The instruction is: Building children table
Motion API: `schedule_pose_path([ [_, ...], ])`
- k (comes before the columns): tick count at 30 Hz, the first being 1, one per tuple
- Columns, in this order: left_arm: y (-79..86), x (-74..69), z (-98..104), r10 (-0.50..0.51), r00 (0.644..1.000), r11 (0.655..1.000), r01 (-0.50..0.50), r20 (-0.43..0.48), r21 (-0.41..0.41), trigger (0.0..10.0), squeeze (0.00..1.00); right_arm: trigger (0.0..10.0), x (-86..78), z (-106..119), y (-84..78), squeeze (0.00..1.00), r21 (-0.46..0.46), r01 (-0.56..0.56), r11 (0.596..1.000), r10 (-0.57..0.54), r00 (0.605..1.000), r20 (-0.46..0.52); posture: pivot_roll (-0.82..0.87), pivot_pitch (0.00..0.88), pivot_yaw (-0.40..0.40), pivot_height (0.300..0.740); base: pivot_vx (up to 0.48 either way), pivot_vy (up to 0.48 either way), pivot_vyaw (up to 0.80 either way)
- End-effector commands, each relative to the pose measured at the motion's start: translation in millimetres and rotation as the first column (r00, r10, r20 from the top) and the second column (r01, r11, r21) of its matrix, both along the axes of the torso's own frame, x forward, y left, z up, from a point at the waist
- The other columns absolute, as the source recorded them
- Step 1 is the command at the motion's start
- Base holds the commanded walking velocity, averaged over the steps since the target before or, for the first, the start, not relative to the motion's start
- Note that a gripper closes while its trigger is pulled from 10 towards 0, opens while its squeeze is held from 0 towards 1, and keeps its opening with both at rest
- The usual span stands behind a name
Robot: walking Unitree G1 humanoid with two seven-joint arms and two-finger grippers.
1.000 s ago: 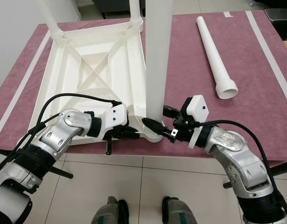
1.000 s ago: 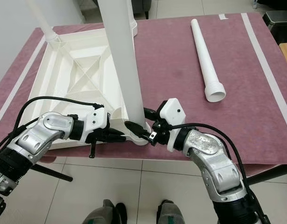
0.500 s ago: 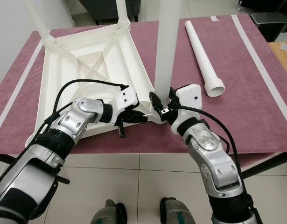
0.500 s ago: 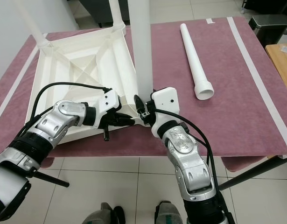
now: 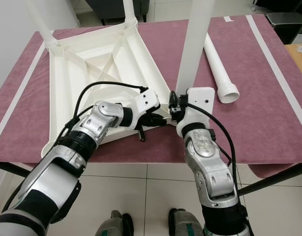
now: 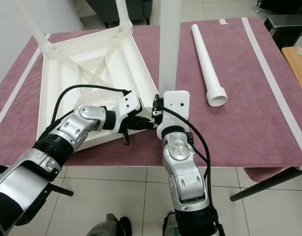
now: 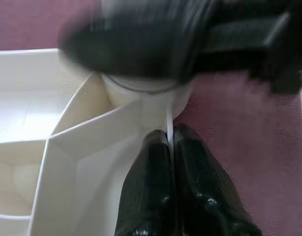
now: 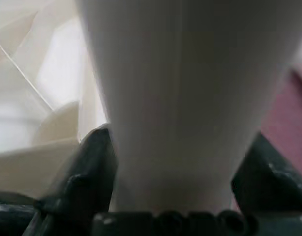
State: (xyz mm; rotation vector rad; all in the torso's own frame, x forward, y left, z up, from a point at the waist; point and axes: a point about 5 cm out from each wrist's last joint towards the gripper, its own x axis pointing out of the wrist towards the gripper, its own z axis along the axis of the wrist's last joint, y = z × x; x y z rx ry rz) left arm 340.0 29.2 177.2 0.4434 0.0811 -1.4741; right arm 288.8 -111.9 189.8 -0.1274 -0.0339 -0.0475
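An upturned white plastic table top (image 5: 55, 103) lies on the left half of a dark red mat. A white table leg (image 5: 192, 49) stands upright in the top's near right corner socket. My right gripper (image 5: 174, 105) is shut around the base of this leg; in the right wrist view its fingers (image 8: 92, 162) sit on both sides of the leg (image 8: 185, 98). My left gripper (image 5: 158, 119) is shut on the thin rim of the table top beside that socket, and its fingertips (image 7: 158, 142) are pressed together on the rim wall (image 7: 92, 132).
Two more legs (image 5: 40, 19) (image 5: 128, 10) stand in the far corners of the top. A loose leg (image 6: 205, 59) lies on the mat (image 6: 249, 113) to the right, threaded end near me. The table edge runs just under both forearms, with tiled floor below.
The camera has shifted. My right forearm has swung from the right side to in front of the leg's base, still gripping it. The left gripper keeps its hold on the rim.
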Motion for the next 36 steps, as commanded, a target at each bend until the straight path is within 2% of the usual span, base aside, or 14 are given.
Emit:
schedule_pose_path([
  [1, -0.2, -8.4, 2, -0.142, 0.990, 0.990, 0.142, 0.003, 0.011, 0.0, 0.00, 10.0, -0.5, -9, -0.1, 1.00, -0.004, -0.023, 1.000, 0.023, 0.999, -0.034, -0.10, 0.174, 0.143, 0.740, 0.000, 0.000, 0.00],
  [3, 5.2, -8.8, -2, -0.141, 0.990, 0.990, 0.141, -0.003, 0.024, 0.0, 0.00, 10.0, -4.5, 5, 7.1, 1.00, 0.014, -0.182, 0.983, 0.181, 0.982, 0.051, -0.10, 0.175, 0.142, 0.740, 0.000, 0.000, 0.00],
  [4, 5.2, -8.8, -2, -0.141, 0.990, 0.990, 0.141, -0.003, 0.024, 0.0, 0.00, 10.0, -4.5, 5, 7.1, 1.00, 0.014, -0.182, 0.983, 0.181, 0.982, 0.051, -0.10, 0.175, 0.142, 0.740, 0.000, 0.000, 0.00],
  [5, 7.4, -9.1, -3, -0.143, 0.990, 0.989, 0.144, -0.005, 0.029, 0.0, 0.00, 10.0, -7.5, 13, 9.7, 0.00, 0.018, -0.255, 0.967, 0.252, 0.963, 0.096, -0.10, 0.176, 0.143, 0.740, 0.000, 0.000, 0.00],
  [12, 22.8, -14.9, -9, -0.211, 0.977, 0.973, 0.211, -0.007, 0.096, 0.0, 0.00, 10.0, -17.4, 46, -1.6, 0.00, -0.058, -0.443, 0.895, 0.444, 0.866, 0.229, -0.11, 0.177, 0.149, 0.740, 0.000, 0.000, 0.00],
  [23, 46.8, -32.7, -4, -0.405, 0.914, 0.892, 0.388, 0.024, 0.232, 0.0, 0.00, 10.0, -19.3, 55, -14.7, 0.00, -0.135, -0.521, 0.842, 0.539, 0.813, 0.220, -0.11, 0.177, 0.152, 0.740, 0.000, 0.000, 0.00],
  [25, 58.0, -35.2, 5, -0.473, 0.878, 0.848, 0.430, 0.074, 0.310, 0.0, 0.00, 10.0, -25.9, 49, -6.3, 0.00, -0.141, -0.612, 0.778, 0.628, 0.758, 0.175, -0.10, 0.172, 0.147, 0.740, 0.000, 0.000, 0.00],
  [26, 58.0, -35.2, 5, -0.473, 0.878, 0.848, 0.430, 0.074, 0.310, 0.0, 0.00, 10.0, -25.9, 49, -6.3, 0.00, -0.141, -0.612, 0.778, 0.628, 0.758, 0.175, -0.10, 0.172, 0.147, 0.740, 0.000, 0.000, 0.00],
  [27, 64.8, -31.7, 6, -0.480, 0.870, 0.832, 0.409, 0.116, 0.374, 0.0, 0.00, 10.0, -35.4, 42, 5.2, 0.00, -0.138, -0.702, 0.699, 0.715, 0.687, 0.131, -0.10, 0.172, 0.147, 0.740, 0.000, 0.000, 0.00],
  [29, 64.8, -31.7, 6, -0.480, 0.870, 0.832, 0.409, 0.116, 0.374, 0.0, 0.00, 10.0, -35.4, 42, 5.2, 0.00, -0.138, -0.702, 0.699, 0.715, 0.687, 0.131, -0.10, 0.172, 0.147, 0.740, 0.000, 0.000, 0.00],
  [30, 64.8, -29.0, 4, -0.453, 0.881, 0.846, 0.379, 0.133, 0.374, 0.0, 0.00, 10.0, -39.7, 38, 10.3, 0.00, -0.136, -0.733, 0.666, 0.745, 0.657, 0.112, -0.09, 0.165, 0.147, 0.740, 0.000, 0.000, 0.00],
  [31, 63.2, -28.3, -1, -0.425, 0.893, 0.862, 0.348, 0.152, 0.368, 10.0, 0.00, 10.0, -43.6, 34, 15.1, 0.00, -0.135, -0.758, 0.638, 0.770, 0.631, 0.091, -0.10, 0.164, 0.146, 0.740, 0.000, 0.000, 0.00],
  [35, 61.3, -28.9, -5, -0.401, 0.902, 0.876, 0.329, 0.156, 0.352, 10.0, 0.00, 10.0, -46.4, 30, 18.5, 0.00, -0.132, -0.773, 0.620, 0.784, 0.616, 0.078, -0.10, 0.164, 0.147, 0.740, 0.000, 0.000, 0.00],
  [36, 57.4, -30.1, -10, -0.357, 0.923, 0.904, 0.301, 0.147, 0.304, 10.0, 1.00, 10.0, -48.6, 26, 21.6, 0.00, -0.123, -0.781, 0.612, 0.790, 0.609, 0.068, -0.11, 0.163, 0.144, 0.740, 0.000, 0.000, 0.00],
])
